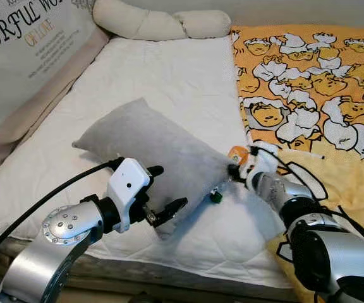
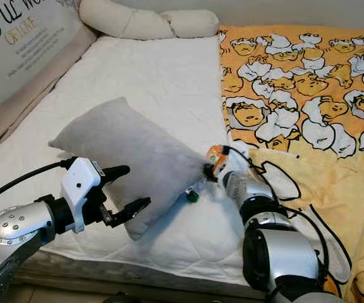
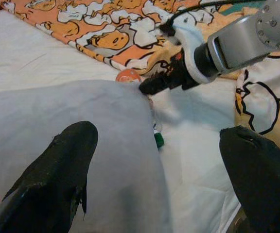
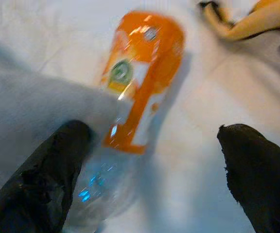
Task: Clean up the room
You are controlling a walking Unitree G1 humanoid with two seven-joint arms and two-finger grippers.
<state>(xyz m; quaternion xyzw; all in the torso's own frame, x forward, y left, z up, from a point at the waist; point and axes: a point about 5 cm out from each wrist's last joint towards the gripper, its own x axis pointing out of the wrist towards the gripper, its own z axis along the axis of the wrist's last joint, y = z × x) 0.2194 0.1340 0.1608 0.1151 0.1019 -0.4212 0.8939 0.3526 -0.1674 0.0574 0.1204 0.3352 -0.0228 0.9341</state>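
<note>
Fingers of the left gripper [image 1: 164,190] spread wide around the soft grey pillow [image 1: 150,151]; right gripper [image 4: 149,170] fingers gape over a half-hidden, blurred clear orange-labelled plastic bottle [image 4: 137,87] near the orange blanket.

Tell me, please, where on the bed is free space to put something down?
The white mattress is bare between the grey pillow and the cream bolster, bordered by the orange duck blanket. It is crowded near the pillow's corner: the bottle and right tool.
</note>
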